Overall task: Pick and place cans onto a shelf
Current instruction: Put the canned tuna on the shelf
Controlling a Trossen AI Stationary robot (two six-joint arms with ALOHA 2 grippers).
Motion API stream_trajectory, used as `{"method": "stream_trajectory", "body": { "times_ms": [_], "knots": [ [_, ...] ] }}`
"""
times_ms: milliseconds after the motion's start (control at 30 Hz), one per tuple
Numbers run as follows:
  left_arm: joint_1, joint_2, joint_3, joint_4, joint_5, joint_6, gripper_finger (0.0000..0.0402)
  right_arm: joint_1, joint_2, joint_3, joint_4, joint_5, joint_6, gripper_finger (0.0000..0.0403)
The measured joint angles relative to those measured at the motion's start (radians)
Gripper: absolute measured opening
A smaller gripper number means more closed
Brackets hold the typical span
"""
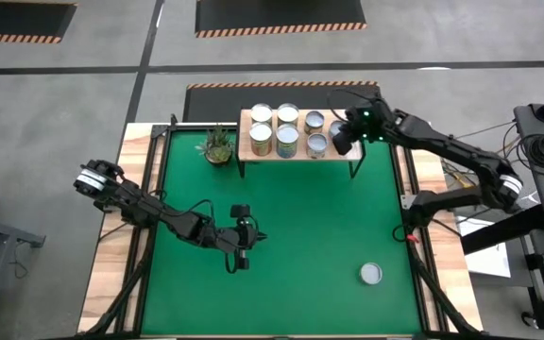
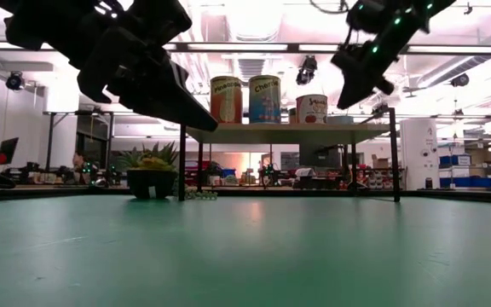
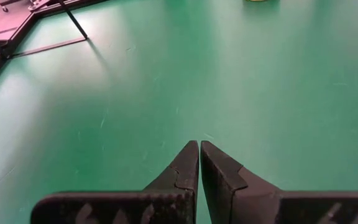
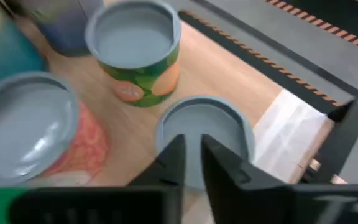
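Observation:
The pale wood shelf [image 1: 340, 151] stands at the mat's far edge and bears several cans [image 1: 287, 140] upright on their bases. One more can [image 1: 372, 274] stands on the green mat near the front right. My right gripper [image 4: 191, 149] hovers over the shelf's right end, its fingers shut with nothing between them. It is just above a short silver can [image 4: 229, 121], beside a green-labelled can [image 4: 138, 53] and a red-labelled one [image 4: 33, 124]. In the low view this gripper [image 2: 348, 102] stands above the shelf top. My left gripper [image 3: 199, 146] is shut over the mat's middle left [image 1: 249, 238].
A small potted plant [image 1: 218, 144] stands on the mat just left of the shelf. Black frame rails [image 1: 149, 189] run along the mat's sides. The shelf's thin black legs [image 2: 181, 162] reach down to the mat. Bare green mat [image 1: 319, 227] lies between the shelf and the lone can.

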Motion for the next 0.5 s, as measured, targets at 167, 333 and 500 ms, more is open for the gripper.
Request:
{"method": "stream_trajectory", "body": {
  "times_ms": [167, 333, 500],
  "knots": [
    [0.0, 0.0, -0.005, 0.001, 0.0, 0.0, 0.0, -0.008, 0.095, 0.021, 0.014, 0.016, -0.026, 0.0014],
    [0.0, 0.0, -0.006, 0.001, 0.0, -0.001, 0.0, -0.023, 0.172, 0.067, 0.021, 0.034, -0.024, 0.0013],
    [0.0, 0.0, -0.007, 0.001, 0.0, -0.004, 0.0, -0.026, 0.222, 0.121, -0.011, 0.098, 0.024, 0.0013]
  ]
}}
